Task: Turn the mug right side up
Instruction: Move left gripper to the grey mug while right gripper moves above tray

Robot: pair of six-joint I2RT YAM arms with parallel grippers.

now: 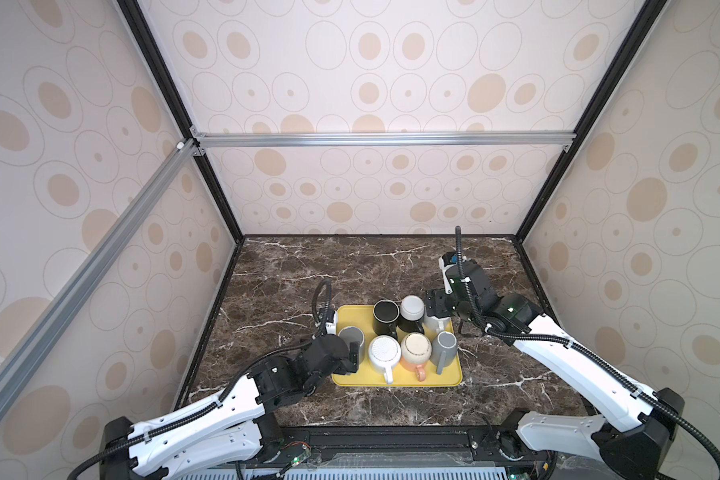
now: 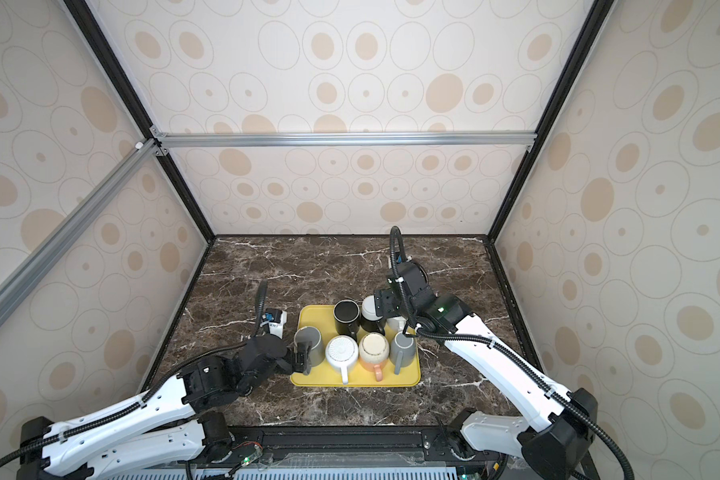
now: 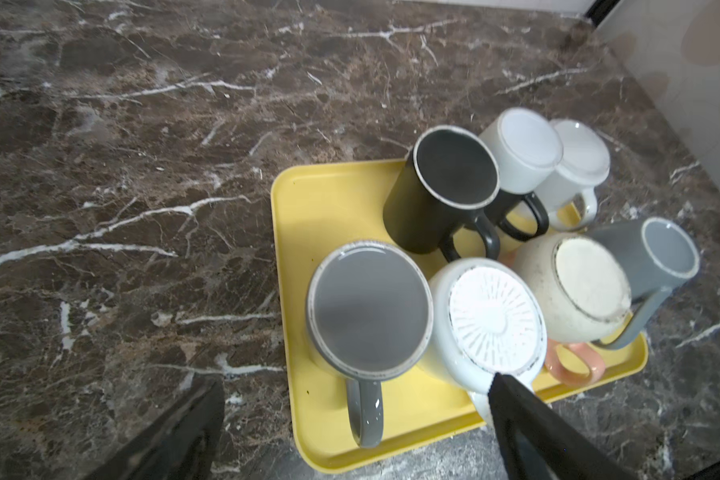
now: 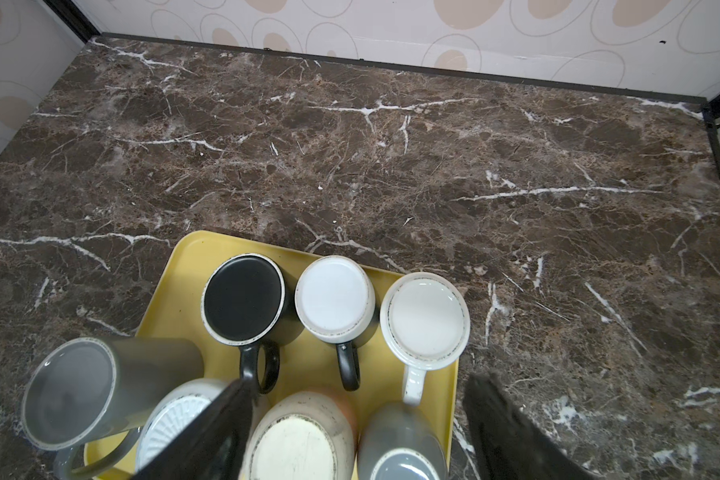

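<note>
- Plainly, the yellow tray [image 1: 356, 379] sits lower centre in both top views on the marble table [image 1: 300, 270] and carries seven mugs, all base-up. Which one is meant I cannot tell for certain.
- Back row, left to right in a top view: black mug [image 1: 385, 315], dark mug with a white base [image 1: 411, 308], white mug [image 4: 425, 320].
- Front row: left grey mug [image 1: 351, 337], ribbed white mug [image 1: 384, 352], cream mug with a peach handle [image 1: 415, 350], right grey mug [image 1: 444, 345]. The tray's back left corner is bare.
- With rims down, no interior shows; I judge the mugs empty.
- The left gripper [image 3: 356, 386] is spread to its widest and pinches nothing, with fingers either side of the left grey mug's handle end. That mug looks the likeliest pick.
- The right gripper [image 4: 360, 382] hovers over the tray's right side, jaws well apart, gripping nothing.
- Handling, as a judgement: glazed ceramic, so rigid, fairly weighty, slick and chippable. The mugs stand crowded, so a knock could pass along the row.
- Best hold for the left grey mug: across the wall, using its free outer side, or by the handle, which points toward the lower edge of the top views. Lift it clear before rotating.
</note>
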